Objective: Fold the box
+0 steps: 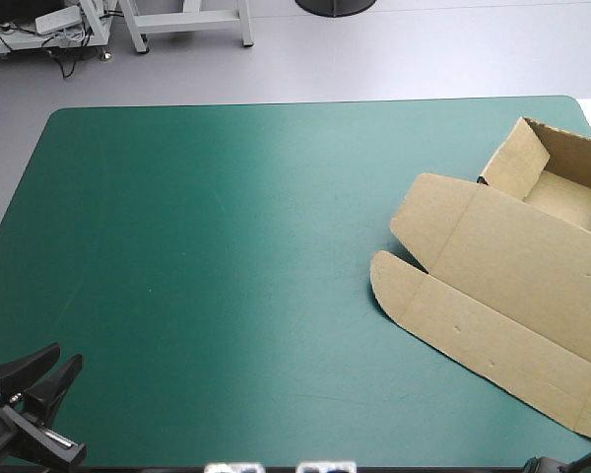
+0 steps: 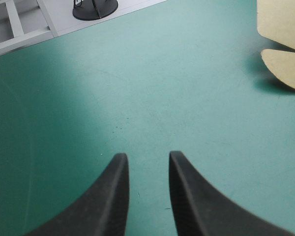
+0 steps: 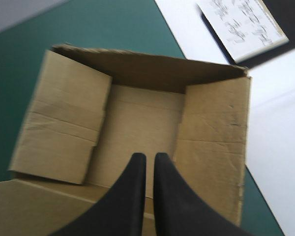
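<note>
The brown box (image 1: 502, 286) lies at the table's right side as an open tray (image 1: 571, 197) with raised walls, its lid spread flat toward the table's middle. In the right wrist view my right gripper (image 3: 150, 155) is shut on nothing and hovers above the lid's hinge, pointing into the tray's floor (image 3: 137, 123); side flaps are folded inward against both walls. My left gripper (image 1: 66, 355) is open near the front left corner, far from the box. In the left wrist view it (image 2: 147, 156) hangs over bare cover, with the lid's rounded corner (image 2: 285, 64) far ahead.
The teal-green cover (image 1: 227, 246) stretches bare from the box to the left edge. Beyond the table's right edge, close behind the tray, is a white surface (image 3: 280, 123) with a printed sheet on a dark board (image 3: 241, 27).
</note>
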